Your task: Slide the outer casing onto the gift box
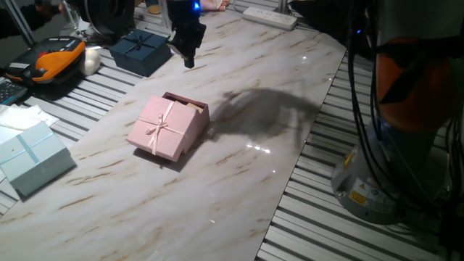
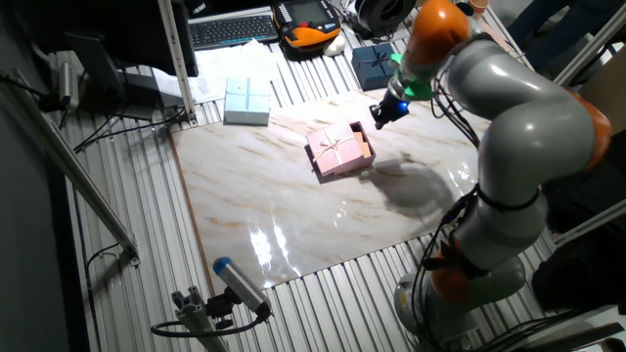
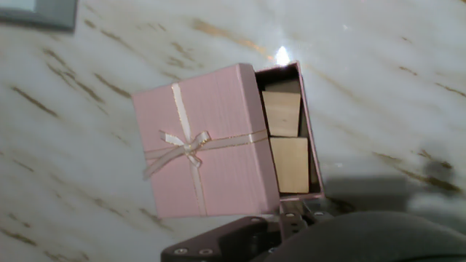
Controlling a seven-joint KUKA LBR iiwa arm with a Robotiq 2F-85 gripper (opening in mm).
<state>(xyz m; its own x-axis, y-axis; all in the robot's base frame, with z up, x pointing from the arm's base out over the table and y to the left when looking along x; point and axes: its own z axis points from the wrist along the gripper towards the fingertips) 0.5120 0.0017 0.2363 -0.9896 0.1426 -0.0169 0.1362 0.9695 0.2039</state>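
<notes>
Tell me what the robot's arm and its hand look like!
The arm is fat and round, silver-grey with bright orange rings at its joints. Green material is wrapped near its wrist. Black cables hang by its base. The gripper is small and black, with a blue light above.

A pale pink square cardboard outer casing (image 3: 207, 145), tied with a thin pink ribbon cross and a small bow (image 3: 186, 145), fills the middle of the frame. It sits askew over the pink gift box (image 3: 309, 131), leaving a strip along the box's right side uncovered. In that open strip two light brown wooden blocks (image 3: 285, 142) lie one above the other. Both rest on a white marble-patterned table (image 3: 87, 94) with brown veins. A grey-blue corner of another object (image 3: 40, 12) shows at the upper left. Dark pincer hardware (image 3: 247, 240) crosses the bottom edge.
</notes>
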